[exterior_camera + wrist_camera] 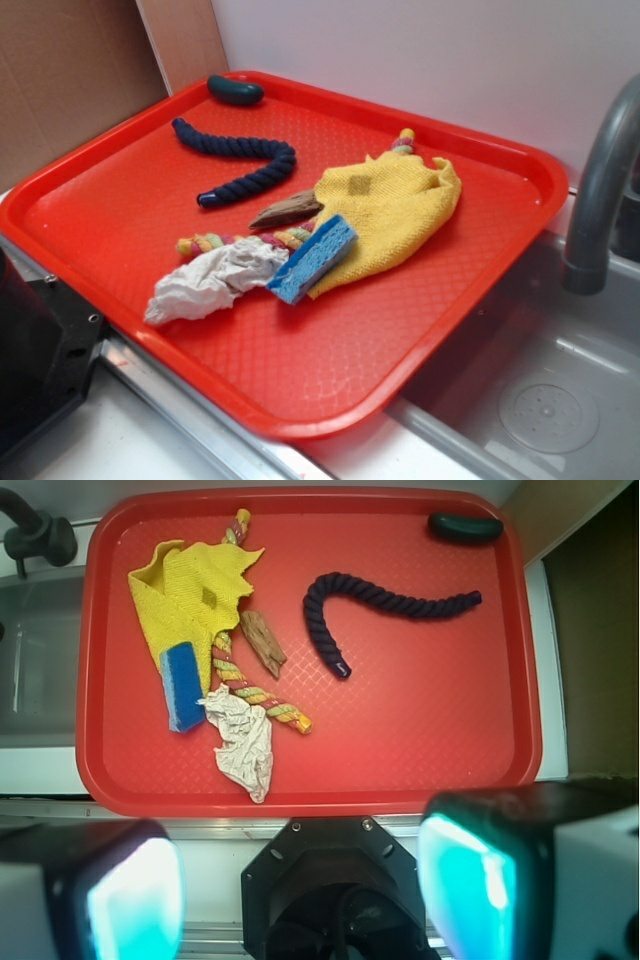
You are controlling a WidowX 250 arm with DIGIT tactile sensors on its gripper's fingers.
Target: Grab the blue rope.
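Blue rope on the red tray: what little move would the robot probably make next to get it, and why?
Probably move forward over the tray and lower toward the blue rope. The wrist view shows the gripper open and well short of the rope, above the tray's near edge. The rope lies alone on bare red tray, apart from the yellow cloth pile, so its straighter stretch looks easy to straddle.

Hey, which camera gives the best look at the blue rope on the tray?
The wrist view: it looks straight down, so the blue rope shows its whole hooked curve, both ends clear, nothing covering it. The exterior view shows the blue rope too, at a slant from the side, foreshortened.
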